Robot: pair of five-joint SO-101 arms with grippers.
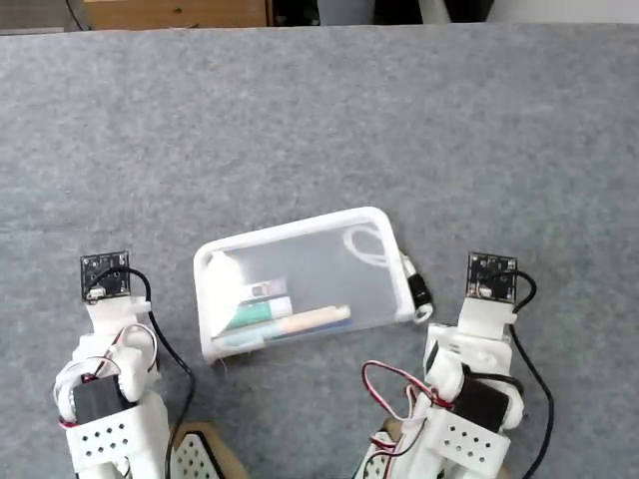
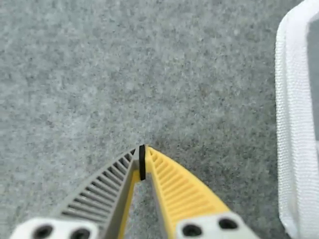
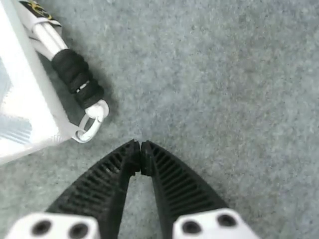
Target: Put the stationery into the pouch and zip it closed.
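Note:
A translucent white pouch [image 1: 300, 274] lies in the middle of the grey table with pens and other stationery [image 1: 290, 319] visible inside it. Its black zipper pull [image 1: 419, 289] with a white ring sits at the pouch's right end; in the right wrist view the pull [image 3: 77, 79] lies just beyond my right gripper [image 3: 140, 148], which is shut and holds nothing. My left gripper [image 2: 141, 162] is shut over bare felt, with the pouch's white edge [image 2: 294, 129] off to its side. Both arms [image 1: 105, 339] [image 1: 479, 349] rest at the front, one on each side of the pouch.
Grey felt [image 1: 319, 130] covers the whole table. A wooden piece [image 1: 180, 12] and dark objects run along the far edge.

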